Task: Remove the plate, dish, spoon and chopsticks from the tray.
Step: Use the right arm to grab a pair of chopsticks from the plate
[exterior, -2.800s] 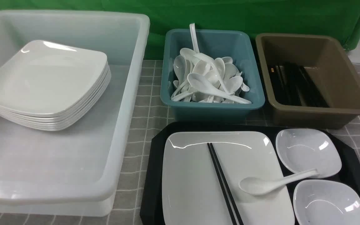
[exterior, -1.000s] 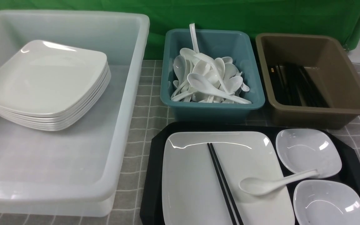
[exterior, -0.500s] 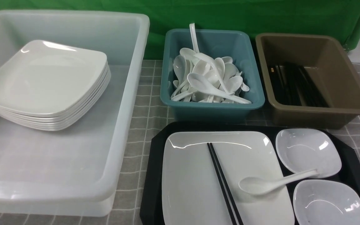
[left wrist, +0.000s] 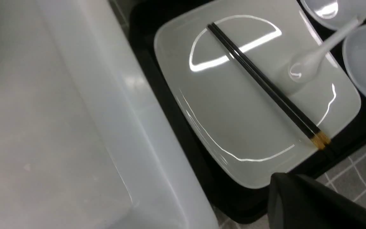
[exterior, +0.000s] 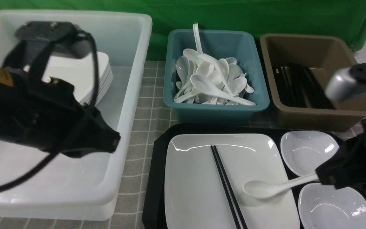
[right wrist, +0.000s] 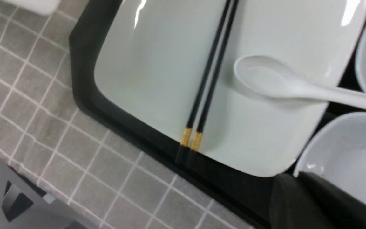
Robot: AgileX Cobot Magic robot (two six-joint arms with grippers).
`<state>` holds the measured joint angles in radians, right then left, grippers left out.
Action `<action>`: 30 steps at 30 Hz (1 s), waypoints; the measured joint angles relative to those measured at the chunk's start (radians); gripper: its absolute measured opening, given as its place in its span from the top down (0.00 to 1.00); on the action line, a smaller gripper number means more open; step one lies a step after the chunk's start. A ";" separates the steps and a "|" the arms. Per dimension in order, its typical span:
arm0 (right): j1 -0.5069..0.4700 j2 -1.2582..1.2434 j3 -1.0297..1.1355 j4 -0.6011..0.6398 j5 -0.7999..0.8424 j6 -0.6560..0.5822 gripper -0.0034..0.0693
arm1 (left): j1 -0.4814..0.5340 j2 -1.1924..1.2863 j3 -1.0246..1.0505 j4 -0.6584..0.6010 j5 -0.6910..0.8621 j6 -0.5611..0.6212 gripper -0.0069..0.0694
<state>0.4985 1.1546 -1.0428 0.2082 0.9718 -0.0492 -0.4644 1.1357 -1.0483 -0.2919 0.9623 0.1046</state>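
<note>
The black tray (exterior: 157, 178) holds the big white plate (exterior: 199, 184). The black chopsticks (exterior: 226, 184) lie across the plate, and the white spoon (exterior: 265, 189) rests its bowl on the plate's right part. Two small white dishes (exterior: 307, 152) (exterior: 332, 206) sit at the tray's right. My left gripper (exterior: 114, 141) hangs shut and empty above the white bin's right wall, left of the tray. Its tip (left wrist: 275, 178) shows near the plate's corner (left wrist: 233, 111). My right gripper (exterior: 321, 176) is shut, holds nothing and hovers at the end of the spoon's handle. Its tip (right wrist: 284, 179) shows beside the near dish.
A large white bin (exterior: 132, 95) on the left holds a stack of white plates (exterior: 97, 79), partly hidden by my left arm. Behind the tray stand a teal bin (exterior: 216, 106) full of spoons and a brown bin (exterior: 326, 113) with black chopsticks. A grey checked cloth covers the table.
Both arms have swung into the front view. The left now reaches over the white bin. The right has come in over the two dishes. The tableware has not moved.
</note>
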 joint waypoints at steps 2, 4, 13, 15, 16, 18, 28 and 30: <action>0.063 0.052 -0.001 -0.006 -0.032 0.001 0.83 | -0.058 0.021 -0.006 0.061 0.014 -0.053 0.91; 0.129 0.117 -0.004 -0.027 -0.057 0.016 0.79 | -0.082 0.036 -0.011 0.098 0.032 -0.086 0.91; 0.228 0.364 -0.006 -0.109 -0.147 0.224 0.36 | -0.095 0.043 -0.037 0.147 0.042 -0.117 0.91; 0.241 0.416 -0.007 -0.113 -0.174 0.244 0.26 | -0.095 0.043 -0.039 0.150 0.039 -0.119 0.91; 0.245 0.431 -0.007 -0.113 -0.182 0.246 0.24 | -0.095 0.043 -0.040 0.150 0.039 -0.119 0.91; 0.255 0.477 -0.007 -0.115 -0.205 0.261 0.20 | -0.095 0.043 -0.040 0.150 0.037 -0.119 0.91; 0.263 0.614 -0.007 -0.118 -0.271 0.293 0.24 | -0.095 0.043 -0.041 0.154 0.025 -0.122 0.91; 0.263 0.616 -0.007 -0.118 -0.272 0.293 0.34 | -0.095 0.043 -0.041 0.154 0.025 -0.123 0.91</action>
<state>0.7618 1.7702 -1.0498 0.0903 0.6997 0.2433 -0.5593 1.1782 -1.0891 -0.1378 0.9871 -0.0182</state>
